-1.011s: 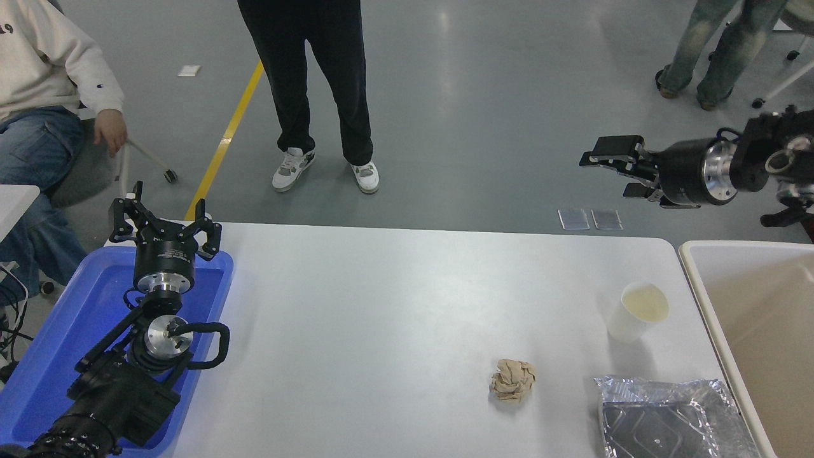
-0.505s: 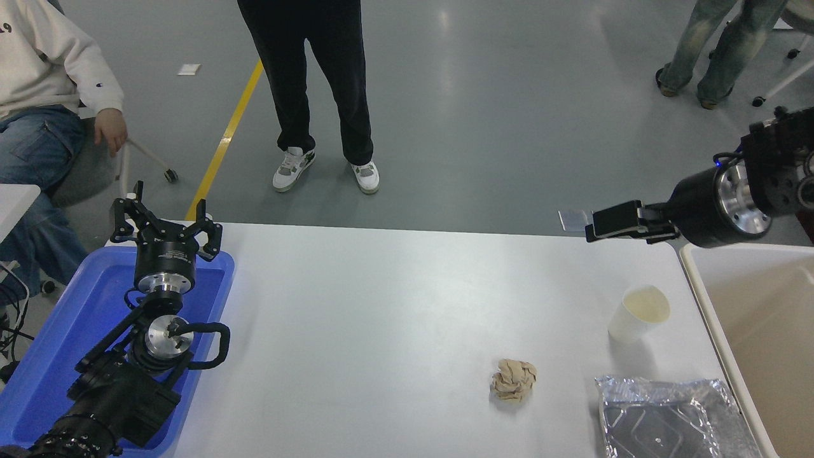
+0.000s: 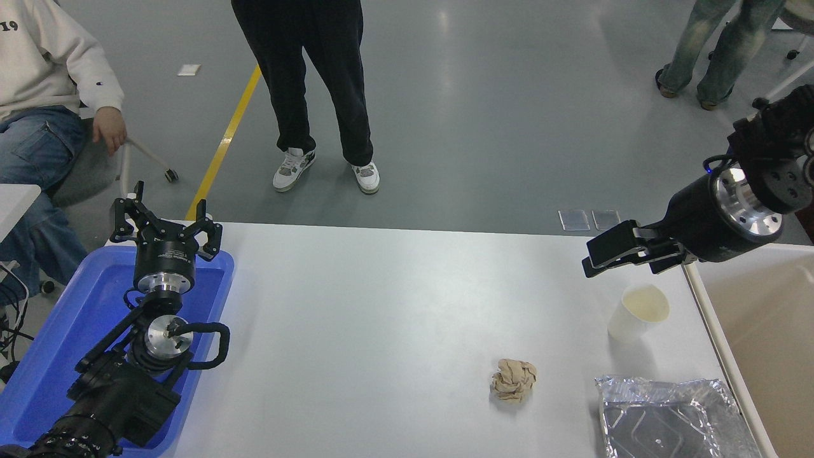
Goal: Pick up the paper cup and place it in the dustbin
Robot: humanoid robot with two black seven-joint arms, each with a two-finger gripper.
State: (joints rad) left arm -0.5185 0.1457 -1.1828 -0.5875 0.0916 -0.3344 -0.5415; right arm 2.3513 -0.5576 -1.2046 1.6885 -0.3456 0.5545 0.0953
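Nothing of the task is judged complete: the paper cup (image 3: 637, 312) is seen upright on the white table (image 3: 394, 318), near its right end, untouched and apart from any gripper. The right gripper (image 3: 604, 254) is held in the air just beyond and to the left of the cup, its flat black fingers parted with nothing between them. Grasping, lifting and dropping into the dustbin (image 3: 772, 343), at the table's right edge, remain to be done. The cup is thin, white, tapered, with a rolled rim and cream inside. The dustbin is smooth beige plastic with a thick rounded rim. The left gripper (image 3: 164, 226) is parked over a blue tray (image 3: 44, 356), fingers spread.
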